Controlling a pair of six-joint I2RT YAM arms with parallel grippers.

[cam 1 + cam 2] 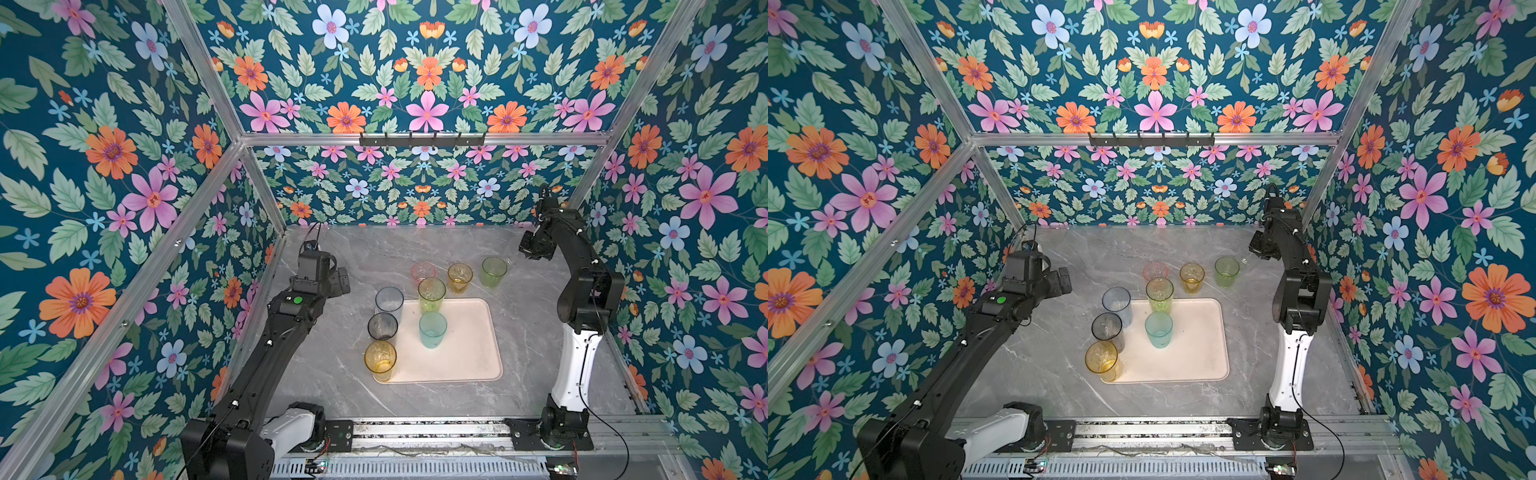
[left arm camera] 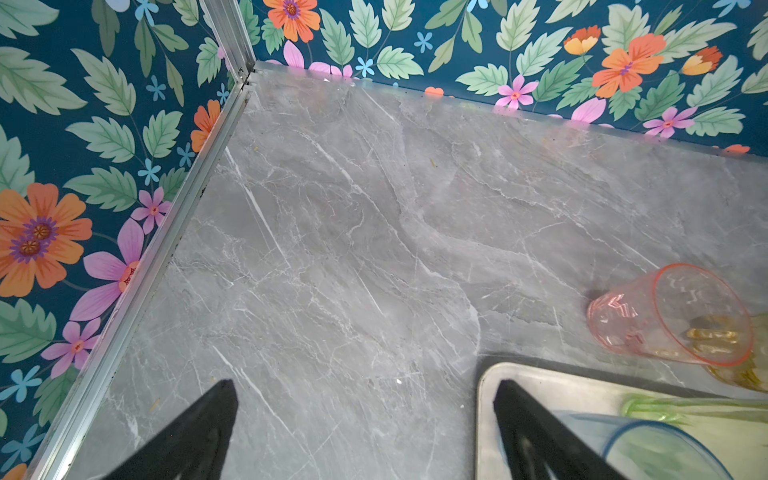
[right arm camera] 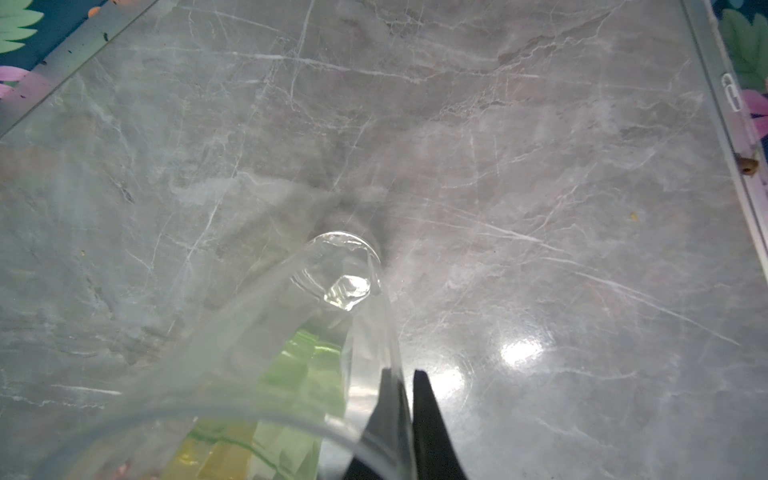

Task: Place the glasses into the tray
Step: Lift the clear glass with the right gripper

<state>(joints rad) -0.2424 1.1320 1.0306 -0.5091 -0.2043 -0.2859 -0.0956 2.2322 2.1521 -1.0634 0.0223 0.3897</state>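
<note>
The pale pink tray (image 1: pixel 469 353) lies mid-table. On its left part stand a pale blue glass (image 1: pixel 389 301), a grey glass (image 1: pixel 382 327), a tall amber glass (image 1: pixel 380 359), a tall green glass (image 1: pixel 432 293) and a teal glass (image 1: pixel 432 329). Behind the tray, on the table, stand a pink glass (image 1: pixel 423 272), a short amber glass (image 1: pixel 459 277) and a green glass (image 1: pixel 493 271). At the back right, my right gripper (image 3: pixel 405 372) is shut on the wall of a clear glass (image 3: pixel 340 282), one finger inside and one outside. My left gripper (image 2: pixel 365 395) hangs open and empty beside the tray's back left corner.
Floral walls with aluminium posts close in the grey marble table (image 1: pixel 332 374) on three sides. A black hook rail (image 1: pixel 422 139) hangs on the back wall. The arm bases sit on a rail (image 1: pixel 428 432) along the front edge.
</note>
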